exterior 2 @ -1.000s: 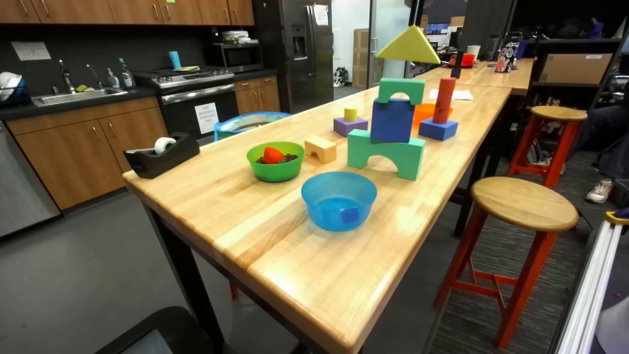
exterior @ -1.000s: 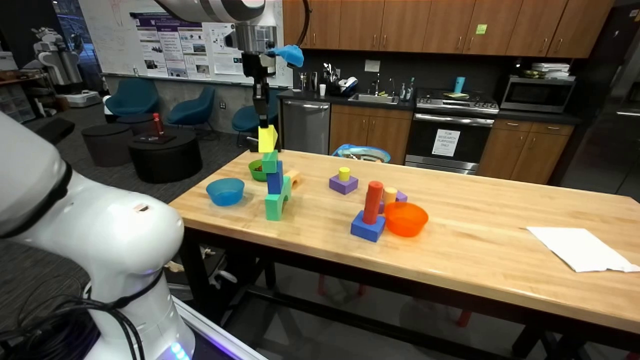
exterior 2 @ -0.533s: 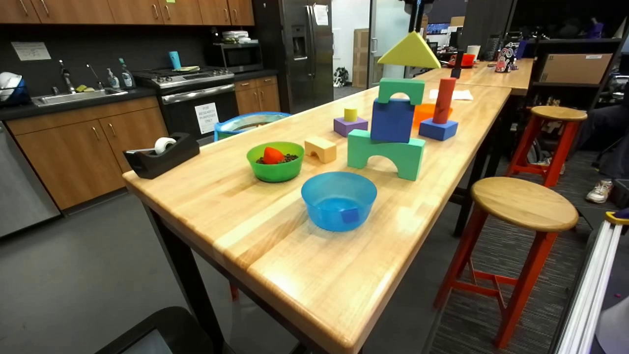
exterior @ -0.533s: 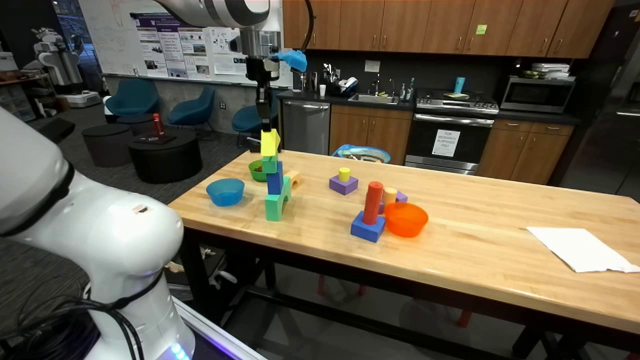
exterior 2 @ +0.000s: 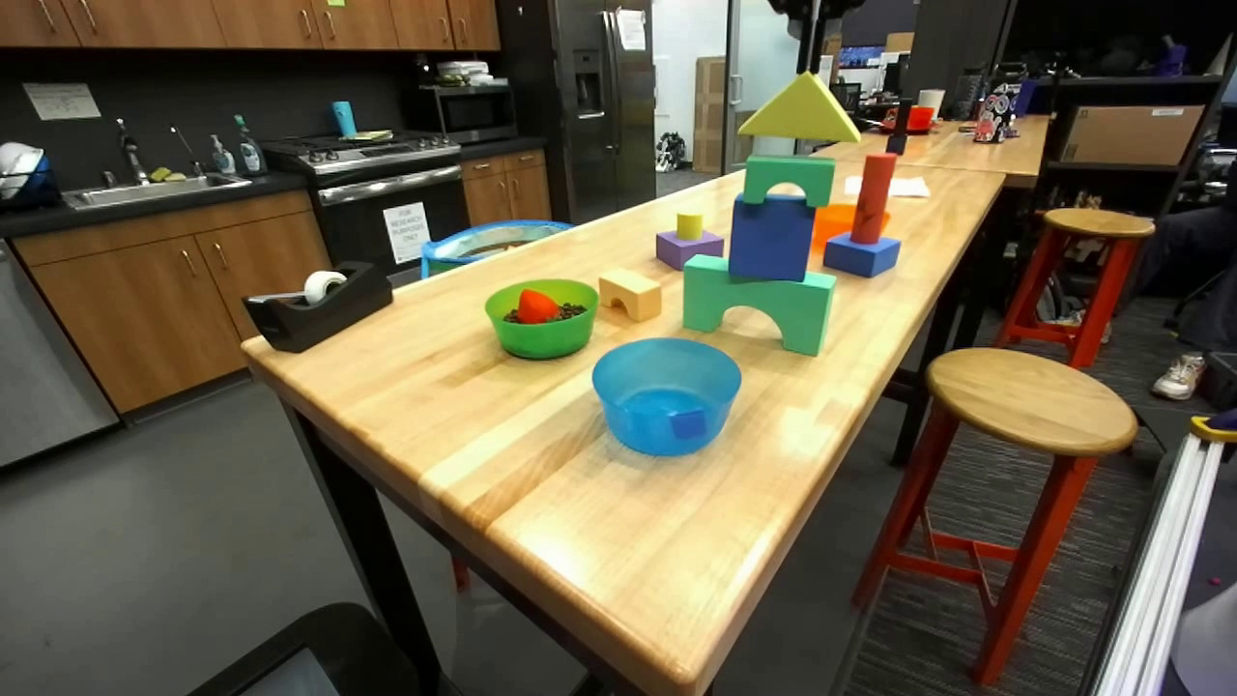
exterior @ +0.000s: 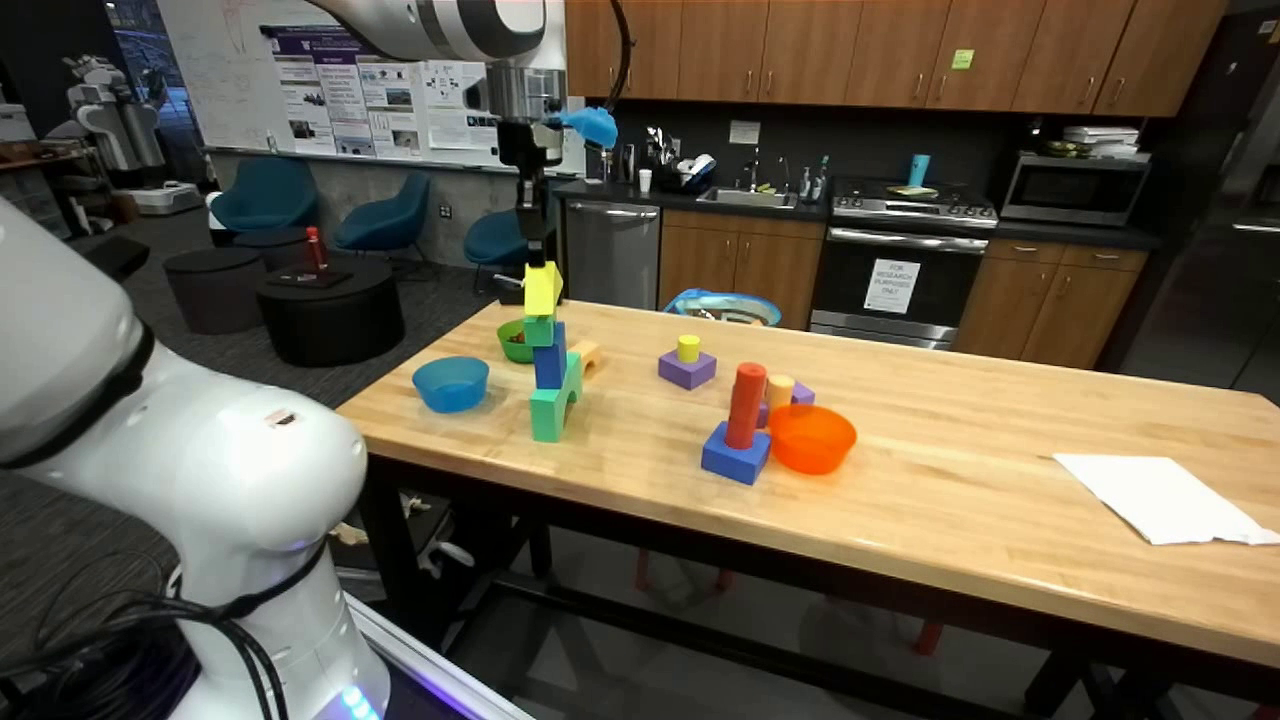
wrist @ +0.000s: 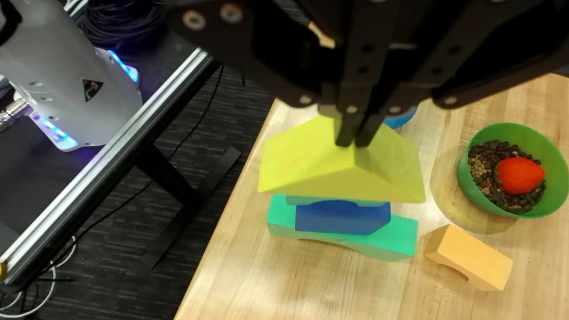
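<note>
My gripper (wrist: 354, 138) is shut on the peak of a yellow triangular block (wrist: 306, 166), pointing down from above. The block hangs flat side down over a stacked tower. A narrow gap shows under the yellow block (exterior 2: 800, 116) in an exterior view, above a small green arch (exterior 2: 760, 178). Beneath that arch stands a blue block (exterior 2: 770, 237), which rests on a larger green arch (exterior 2: 710, 288) on the table. From the wrist view, the yellow block hides most of the small arch. In an exterior view the gripper (exterior: 536, 255) comes straight down onto the yellow block (exterior: 542, 290).
Near the tower stand a blue bowl (exterior 2: 667, 387), a green bowl (wrist: 553, 191) holding beans and a strawberry, and a light orange arch (wrist: 478, 258). Farther along are a purple block (exterior: 687, 370), a red cylinder (exterior: 746, 405) on a blue base, and an orange bowl (exterior: 815, 440).
The gripper has come down with the yellow block, which now hangs closer to the small green arch. It has also shifted slightly sideways. The tower and bowls stand as before.
</note>
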